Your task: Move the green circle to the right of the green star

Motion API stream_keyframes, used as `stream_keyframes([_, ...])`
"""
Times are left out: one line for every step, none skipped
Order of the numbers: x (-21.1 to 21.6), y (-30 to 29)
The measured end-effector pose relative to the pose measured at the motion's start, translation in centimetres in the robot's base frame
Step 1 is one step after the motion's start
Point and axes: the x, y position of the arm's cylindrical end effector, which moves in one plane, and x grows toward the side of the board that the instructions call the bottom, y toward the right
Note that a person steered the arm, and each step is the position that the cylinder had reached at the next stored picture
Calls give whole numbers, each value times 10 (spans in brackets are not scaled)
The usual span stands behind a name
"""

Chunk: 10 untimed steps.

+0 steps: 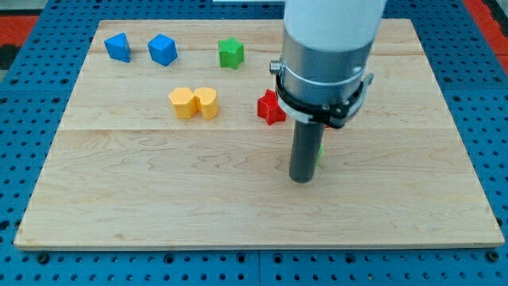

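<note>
The green star sits near the view's top, left of centre, on the wooden board. The green circle is almost wholly hidden behind my rod; only a thin green sliver shows at the rod's right side, right of the board's centre. My tip rests on the board just in front of and left of that sliver, far below and right of the green star.
A red star lies just left of the rod, with a bit of another red block showing at its right. A yellow hexagon and a yellow heart touch each other. Two blue blocks sit at top left.
</note>
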Motion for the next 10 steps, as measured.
stream_keyframes([-7, 47])
stream_keyframes([-21, 49])
stream_keyframes([15, 9])
stream_keyframes([13, -38])
stream_keyframes([-15, -25])
stream_keyframes([-26, 20])
stream_keyframes([-49, 54])
stream_keyframes([-81, 74])
stream_keyframes([-114, 79])
stream_keyframes([-137, 93])
